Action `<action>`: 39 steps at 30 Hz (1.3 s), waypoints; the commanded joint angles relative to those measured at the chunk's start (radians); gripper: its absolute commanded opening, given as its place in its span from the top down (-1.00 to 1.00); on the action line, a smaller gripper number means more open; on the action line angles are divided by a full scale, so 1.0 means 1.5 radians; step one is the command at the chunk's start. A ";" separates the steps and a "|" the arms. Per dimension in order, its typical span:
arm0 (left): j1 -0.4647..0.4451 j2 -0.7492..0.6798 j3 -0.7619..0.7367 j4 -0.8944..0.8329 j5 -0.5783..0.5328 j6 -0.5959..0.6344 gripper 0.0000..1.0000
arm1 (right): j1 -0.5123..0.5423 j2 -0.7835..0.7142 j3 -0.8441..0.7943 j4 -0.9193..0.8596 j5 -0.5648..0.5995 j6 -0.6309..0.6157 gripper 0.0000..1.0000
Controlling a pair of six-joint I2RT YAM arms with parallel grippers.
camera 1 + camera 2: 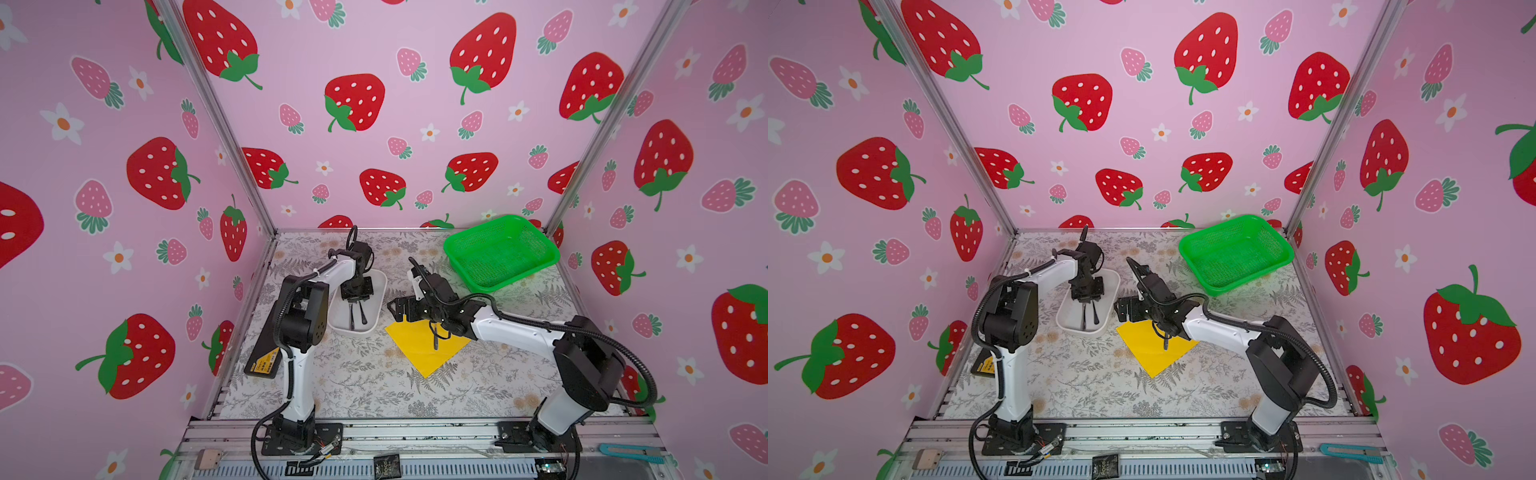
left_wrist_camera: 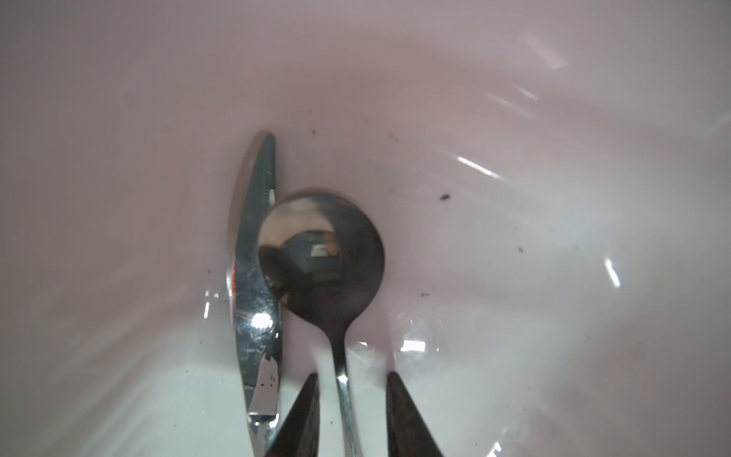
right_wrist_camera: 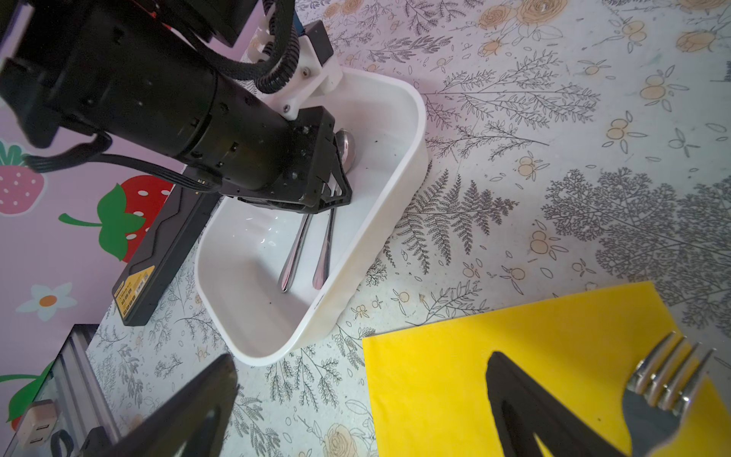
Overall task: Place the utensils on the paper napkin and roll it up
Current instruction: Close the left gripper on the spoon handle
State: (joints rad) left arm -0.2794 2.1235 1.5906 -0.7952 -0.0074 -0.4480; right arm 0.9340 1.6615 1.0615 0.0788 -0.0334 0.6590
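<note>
A spoon [image 2: 320,253] and a knife [image 2: 253,277] lie side by side in a white tray [image 1: 376,286]. My left gripper [image 2: 352,380] reaches down into the tray. Its jaws straddle the spoon's thin neck, with a small gap on each side. In both top views the yellow paper napkin [image 1: 415,345] [image 1: 1142,345] lies flat, corner towards me, right of the tray. A fork [image 3: 664,380] rests on the napkin [image 3: 455,376], and its dark handle [image 1: 435,340] shows under the right arm. My right gripper [image 3: 362,356] hovers wide open and empty over the napkin's left edge.
A green mesh basket [image 1: 500,251] stands tilted at the back right. A black box with a yellow label [image 1: 264,353] leans at the left edge beside the left arm. The tray's rim [image 3: 415,118] lies close to the napkin's corner.
</note>
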 commanded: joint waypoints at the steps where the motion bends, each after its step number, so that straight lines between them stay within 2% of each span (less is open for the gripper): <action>1: -0.001 0.014 0.015 -0.032 -0.010 0.005 0.55 | 0.004 0.010 0.014 -0.017 0.013 0.010 -0.99; 12: -0.001 0.015 -0.011 -0.032 0.016 0.012 0.59 | 0.004 0.010 0.009 -0.021 0.025 0.014 -0.99; 16: -0.001 0.019 -0.018 -0.030 0.019 0.012 0.70 | 0.003 0.010 0.008 -0.023 0.025 0.015 -0.99; 26: 0.000 0.018 -0.014 -0.030 0.017 0.015 0.77 | 0.002 -0.001 0.003 -0.036 0.046 0.015 -0.99; 39: 0.002 0.043 -0.002 -0.039 0.018 0.022 0.68 | -0.001 0.003 0.005 -0.039 0.047 0.014 -0.99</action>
State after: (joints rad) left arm -0.2794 2.1262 1.5867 -0.8097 0.0124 -0.4255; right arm 0.9337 1.6615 1.0615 0.0372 0.0193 0.6693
